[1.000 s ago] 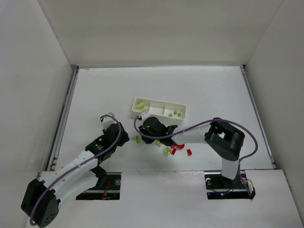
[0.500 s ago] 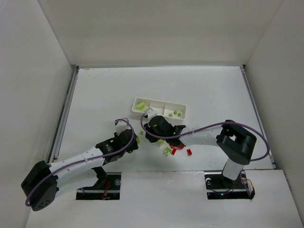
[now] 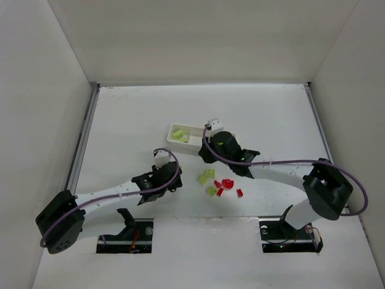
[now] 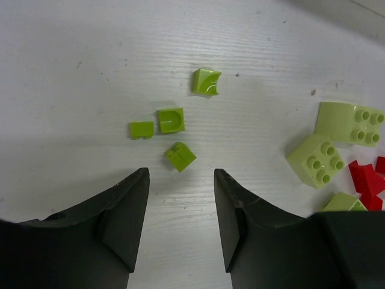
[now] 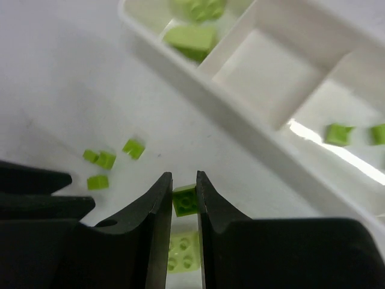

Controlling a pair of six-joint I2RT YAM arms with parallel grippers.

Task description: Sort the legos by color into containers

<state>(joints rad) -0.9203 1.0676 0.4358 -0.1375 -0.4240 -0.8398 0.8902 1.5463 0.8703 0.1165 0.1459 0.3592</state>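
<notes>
Legos lie loose on the bench between the two arms, near the tray. Green pieces sit in the left and right compartments. You have open bench beyond the tray and to either side, out to the enclosure walls. Your right pincer is clamped on one green brick, close by the tray's long near wall. Your left pincer stands part open, gripping nothing, above four small green pieces.
</notes>
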